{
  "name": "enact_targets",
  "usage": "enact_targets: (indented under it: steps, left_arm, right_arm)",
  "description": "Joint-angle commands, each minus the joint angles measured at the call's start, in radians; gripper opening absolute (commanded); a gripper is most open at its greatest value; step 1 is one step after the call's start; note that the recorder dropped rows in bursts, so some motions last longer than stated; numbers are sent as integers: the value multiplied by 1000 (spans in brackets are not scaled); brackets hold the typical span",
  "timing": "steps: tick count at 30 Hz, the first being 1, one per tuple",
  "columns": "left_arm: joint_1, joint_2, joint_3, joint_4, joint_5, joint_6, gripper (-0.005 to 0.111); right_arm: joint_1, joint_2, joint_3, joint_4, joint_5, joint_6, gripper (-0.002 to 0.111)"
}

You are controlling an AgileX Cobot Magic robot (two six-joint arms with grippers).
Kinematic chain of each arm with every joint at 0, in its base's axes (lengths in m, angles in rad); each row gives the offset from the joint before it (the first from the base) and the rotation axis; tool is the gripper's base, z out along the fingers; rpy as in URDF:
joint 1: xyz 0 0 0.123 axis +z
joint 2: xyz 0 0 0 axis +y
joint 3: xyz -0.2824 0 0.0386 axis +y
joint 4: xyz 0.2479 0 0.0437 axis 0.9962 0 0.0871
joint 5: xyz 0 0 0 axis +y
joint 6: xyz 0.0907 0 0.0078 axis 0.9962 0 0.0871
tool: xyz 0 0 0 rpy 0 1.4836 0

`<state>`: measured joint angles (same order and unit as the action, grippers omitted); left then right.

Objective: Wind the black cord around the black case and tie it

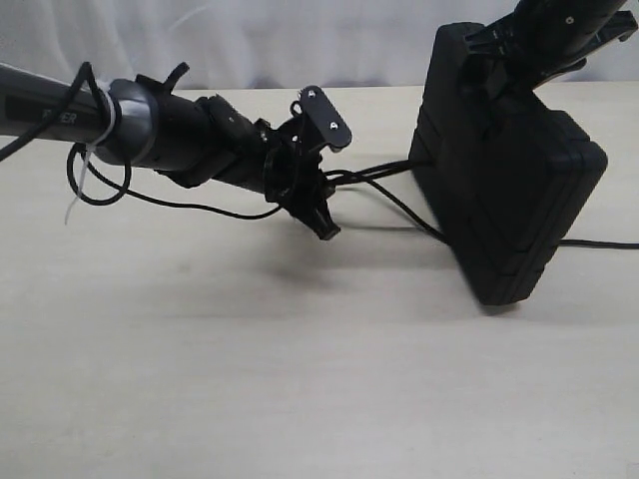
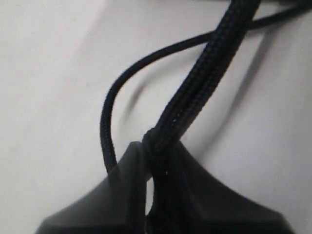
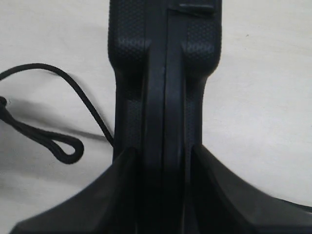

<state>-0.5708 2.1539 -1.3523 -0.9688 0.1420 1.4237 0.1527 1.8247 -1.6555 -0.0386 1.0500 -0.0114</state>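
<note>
Pale table (image 1: 300,399) fills the lower frame. At right, the black case (image 1: 509,180) stands tilted on one corner, its top edge clamped by the right gripper (image 3: 163,163). At centre, the left gripper (image 2: 155,163) pinches the black cord (image 2: 204,73), which runs to the case.

Beige tabletop (image 1: 300,399), white backdrop (image 1: 250,40)

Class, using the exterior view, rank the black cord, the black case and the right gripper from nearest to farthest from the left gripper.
1. The black cord: pinched in the jaws of the left gripper, trailing off to the right.
2. The black case: further right, standing tilted.
3. The right gripper: farthest, at upper right, clamped on the case's top edge.
</note>
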Motion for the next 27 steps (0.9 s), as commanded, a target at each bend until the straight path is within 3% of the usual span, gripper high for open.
enact_targets:
  steps: [1,9,17,19,22,27]
  left_arm:
    - [-19,-33,-1,-21,-153,-10,0]
    - [-90,-38,-100,-12,-226,-1,0]
    - [-110,-38,-116,-13,-226,18,0]
    - [-117,-36,-116,-13,-267,64,0]
    - [-119,-36,-116,-30,-432,146,0]
    - [-152,-27,-116,-133,-588,513,0]
  right_arm:
    - [1,-5,-7,-6,-3,-7,34]
    - [1,-5,-7,1,-3,-7,34]
    - [1,-5,-7,26,-3,-14,34]
    - [1,-5,-7,26,-3,-18,34]
    - [1,-5,-7,26,1,-18,34]
    - [1,-5,-7,26,-1,-18,34]
